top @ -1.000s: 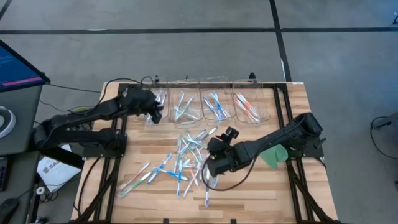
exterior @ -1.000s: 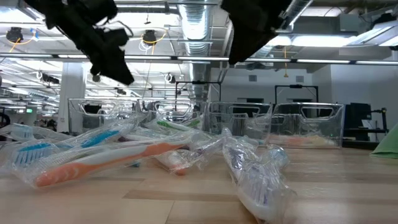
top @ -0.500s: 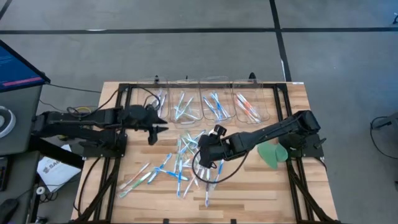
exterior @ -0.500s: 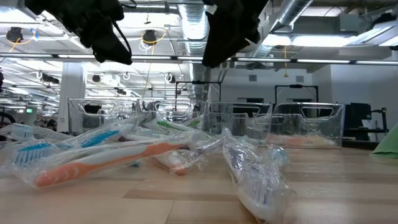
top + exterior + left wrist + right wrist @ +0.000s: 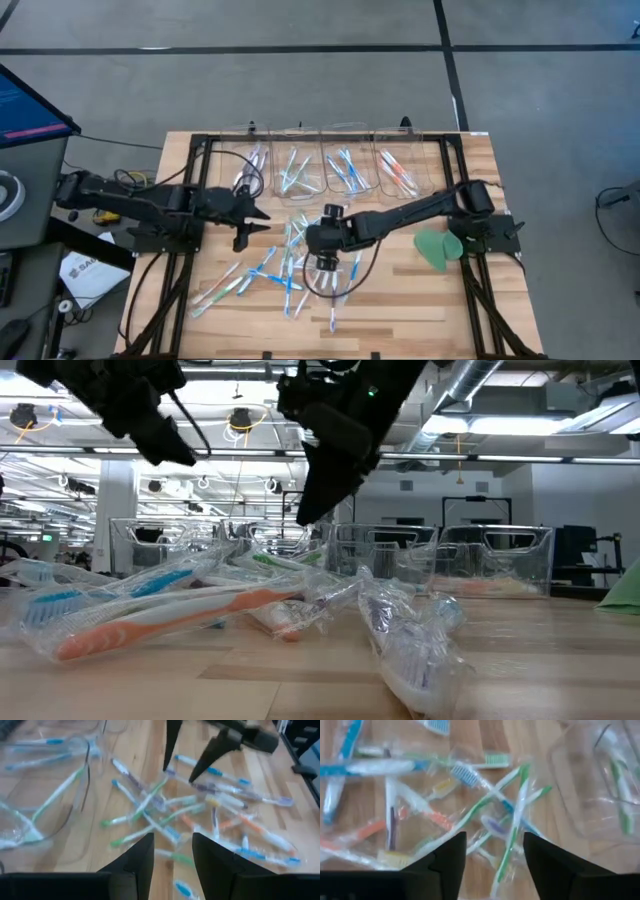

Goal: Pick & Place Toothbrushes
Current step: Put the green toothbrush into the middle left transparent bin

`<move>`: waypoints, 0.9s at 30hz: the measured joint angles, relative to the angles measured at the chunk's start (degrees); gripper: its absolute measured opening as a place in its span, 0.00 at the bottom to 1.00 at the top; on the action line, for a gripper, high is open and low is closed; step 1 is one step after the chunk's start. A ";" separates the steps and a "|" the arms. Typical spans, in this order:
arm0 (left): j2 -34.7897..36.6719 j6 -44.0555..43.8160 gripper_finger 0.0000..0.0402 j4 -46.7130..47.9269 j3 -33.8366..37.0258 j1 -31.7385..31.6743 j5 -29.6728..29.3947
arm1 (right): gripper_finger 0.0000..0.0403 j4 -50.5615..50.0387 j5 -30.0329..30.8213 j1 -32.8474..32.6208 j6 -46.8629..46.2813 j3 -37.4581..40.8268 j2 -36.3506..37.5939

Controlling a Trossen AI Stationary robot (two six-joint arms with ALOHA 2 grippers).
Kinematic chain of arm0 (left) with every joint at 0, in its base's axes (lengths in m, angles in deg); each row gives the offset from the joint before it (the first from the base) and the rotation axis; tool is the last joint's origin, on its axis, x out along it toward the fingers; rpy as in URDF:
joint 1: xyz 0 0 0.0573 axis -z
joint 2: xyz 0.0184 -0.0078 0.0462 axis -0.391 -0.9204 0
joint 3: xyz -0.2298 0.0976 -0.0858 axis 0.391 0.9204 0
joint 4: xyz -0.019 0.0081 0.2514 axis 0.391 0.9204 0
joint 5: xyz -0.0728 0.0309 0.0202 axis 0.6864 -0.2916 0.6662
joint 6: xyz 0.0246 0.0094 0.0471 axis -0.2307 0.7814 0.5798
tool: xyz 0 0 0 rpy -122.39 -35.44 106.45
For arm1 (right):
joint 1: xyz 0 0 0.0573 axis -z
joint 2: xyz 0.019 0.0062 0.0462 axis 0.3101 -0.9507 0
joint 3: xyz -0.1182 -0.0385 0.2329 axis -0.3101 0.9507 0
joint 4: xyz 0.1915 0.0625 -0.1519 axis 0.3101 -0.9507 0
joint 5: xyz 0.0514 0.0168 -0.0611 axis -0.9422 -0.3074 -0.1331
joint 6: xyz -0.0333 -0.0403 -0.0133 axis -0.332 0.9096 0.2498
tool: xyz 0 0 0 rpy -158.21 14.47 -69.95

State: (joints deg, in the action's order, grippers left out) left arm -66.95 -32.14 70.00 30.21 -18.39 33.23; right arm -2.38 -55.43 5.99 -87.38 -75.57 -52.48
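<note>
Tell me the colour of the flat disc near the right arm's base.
Green; the disc shows best in the high view.

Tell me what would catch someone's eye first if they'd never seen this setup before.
Probably the heap of wrapped toothbrushes strewn over the middle of the wooden table, with both dark arms reaching in. The right gripper hangs open right above the heap, and the left gripper sits open at its left edge, holding nothing. Behind the heap, a row of clear bins along the far edge already holds a few brushes.
</note>
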 joint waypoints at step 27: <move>0.05 0.36 0.31 -2.60 2.69 0.20 -0.19 | 0.62 -0.16 -8.06 7.50 -0.77 0.66 -6.98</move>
State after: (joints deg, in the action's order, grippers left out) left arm -66.90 -31.78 67.40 32.89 -18.20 33.04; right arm -2.54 -63.49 13.49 -88.15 -74.91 -59.46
